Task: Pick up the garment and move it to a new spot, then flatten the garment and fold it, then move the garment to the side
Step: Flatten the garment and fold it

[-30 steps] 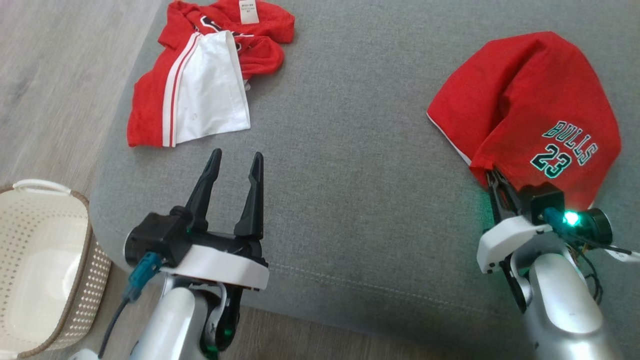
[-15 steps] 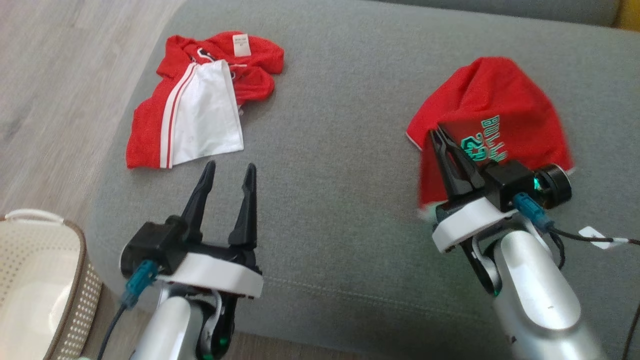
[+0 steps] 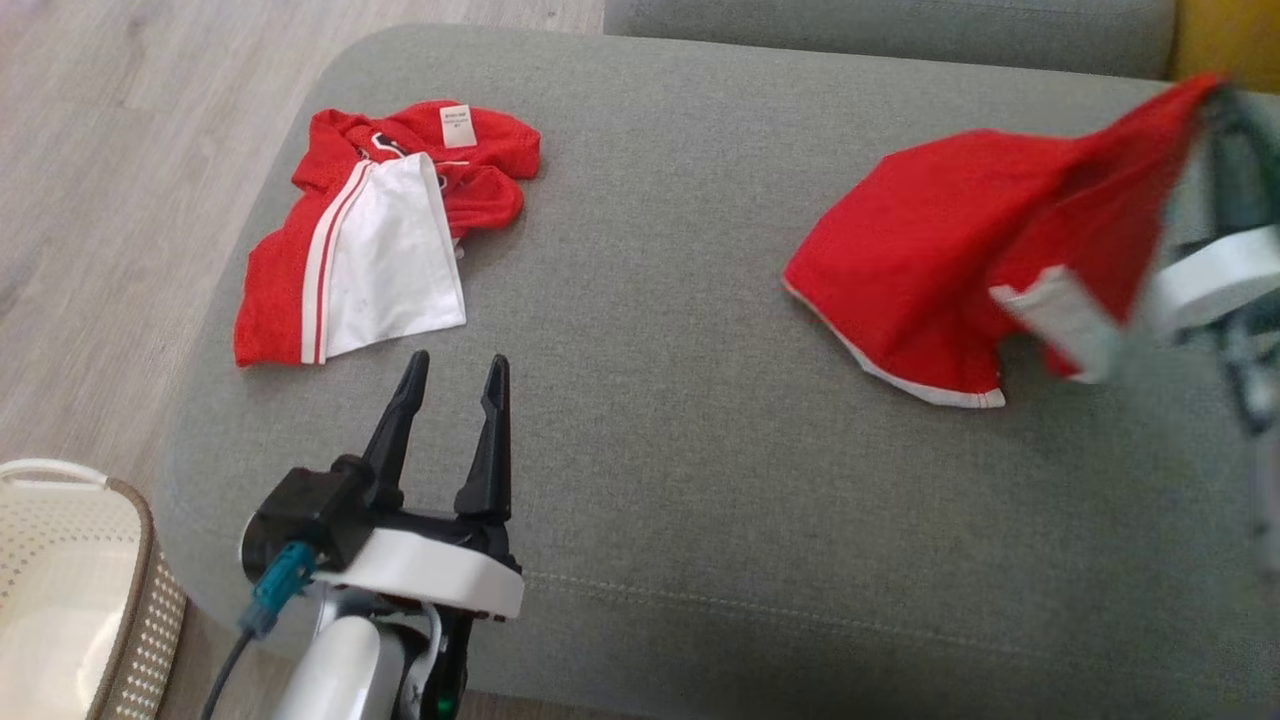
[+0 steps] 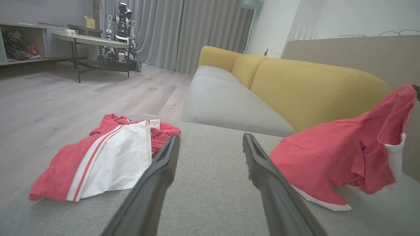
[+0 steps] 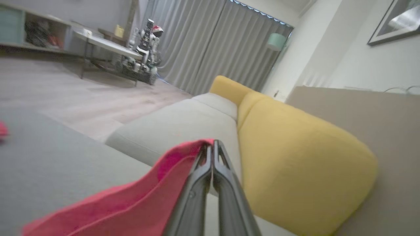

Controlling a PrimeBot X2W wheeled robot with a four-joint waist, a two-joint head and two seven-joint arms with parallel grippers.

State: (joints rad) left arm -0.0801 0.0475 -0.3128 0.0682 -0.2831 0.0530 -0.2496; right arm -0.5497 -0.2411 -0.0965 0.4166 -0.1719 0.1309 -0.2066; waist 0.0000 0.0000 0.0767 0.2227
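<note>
The garment [image 3: 930,240] is a red jersey with white trim on the right half of the grey cushion [image 3: 700,450]. One corner is lifted up and to the right, and the rest trails down onto the cushion. My right gripper [image 3: 1215,100], blurred at the right edge of the head view, is shut on that raised corner. In the right wrist view its fingers [image 5: 212,146] pinch the red cloth [image 5: 131,203]. My left gripper [image 3: 457,365] hovers open and empty over the cushion's front left. From the left wrist view [image 4: 210,137] the garment [image 4: 328,154] hangs to the right.
A second red and white garment [image 3: 380,240] lies crumpled at the cushion's far left [image 4: 108,160]. A cream perforated basket [image 3: 50,470] stands on the wood floor at lower left. A yellow sofa back [image 4: 311,88] and a grey seat [image 4: 223,105] lie beyond the cushion.
My right gripper has swung up and to the right with the garment's corner, stretching the cloth out. The head camera has tilted up. The left gripper stays open in place.
</note>
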